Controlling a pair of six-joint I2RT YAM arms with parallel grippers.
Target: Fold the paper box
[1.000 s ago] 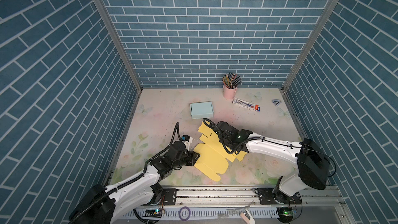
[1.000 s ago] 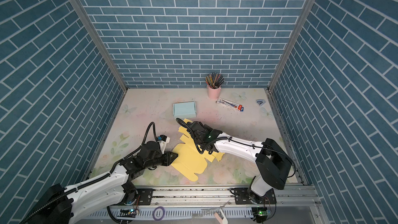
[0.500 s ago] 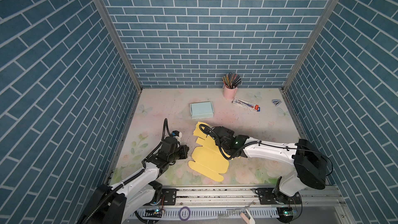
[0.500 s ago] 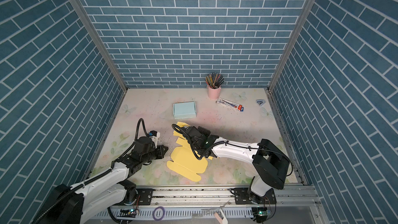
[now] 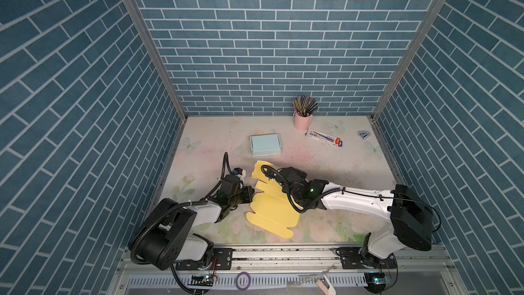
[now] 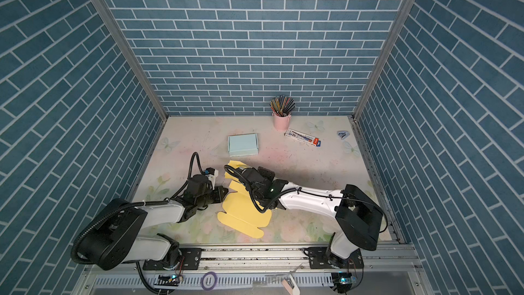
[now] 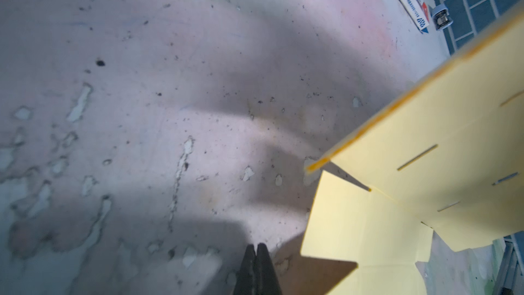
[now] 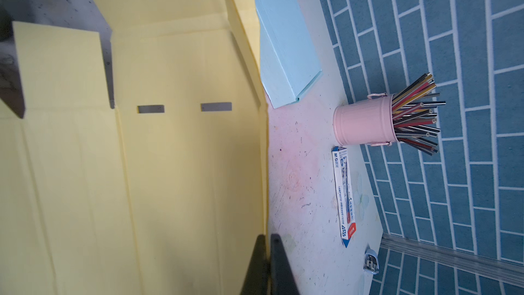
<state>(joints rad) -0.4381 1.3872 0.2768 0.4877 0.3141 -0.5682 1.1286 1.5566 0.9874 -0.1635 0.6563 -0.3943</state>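
The paper box is a flat yellow die-cut sheet (image 5: 272, 208) (image 6: 243, 211) lying near the table's front, its far flaps tilted up. My right gripper (image 8: 268, 239) is shut on one long edge of the sheet (image 8: 141, 166), and the thin edge runs between its fingers. The right arm (image 5: 354, 200) reaches in from the right over the sheet. My left gripper (image 5: 251, 192) (image 6: 225, 191) (image 7: 256, 246) is shut and empty, low over the table just left of the sheet (image 7: 397, 194) and apart from it.
A light blue folded box (image 5: 265, 144) lies behind the sheet. A pink cup of pencils (image 5: 303, 114), a pencil carton (image 5: 324, 137) and a small blue-white item (image 5: 364, 134) sit at the back right. Brick-patterned walls enclose three sides.
The right gripper has shifted the yellow sheet's far edge slightly leftward. The left gripper has shut and moved lower and toward the back, beside the sheet's left edge.
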